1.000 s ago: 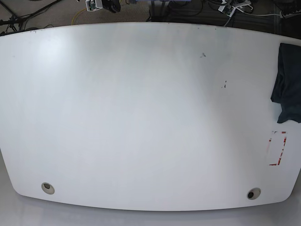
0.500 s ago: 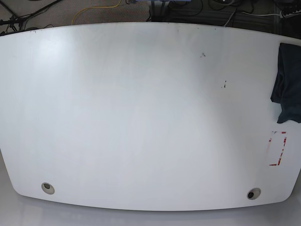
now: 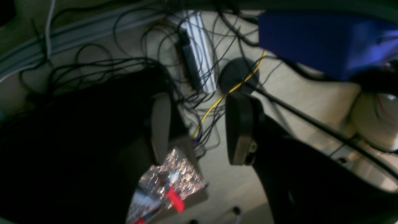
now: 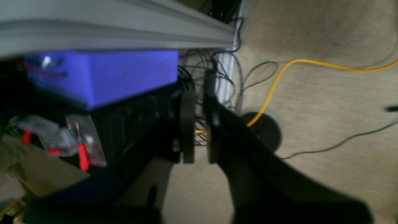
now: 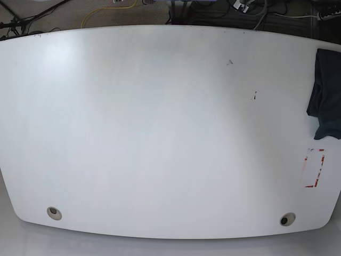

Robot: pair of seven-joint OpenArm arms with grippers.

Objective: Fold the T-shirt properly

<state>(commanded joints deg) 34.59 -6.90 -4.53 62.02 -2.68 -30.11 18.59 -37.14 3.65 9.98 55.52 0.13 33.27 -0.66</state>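
White table (image 5: 160, 133) bears one T-shirt (image 5: 326, 96); two tools off it.

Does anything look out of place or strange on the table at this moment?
Yes. The T-shirt is bunched at the far right edge of the table, partly out of the base view, not spread flat. Neither arm is over the table: both wrist views show floor and cables. The left pincer is open; the right pincer is nearly closed, holding nothing.
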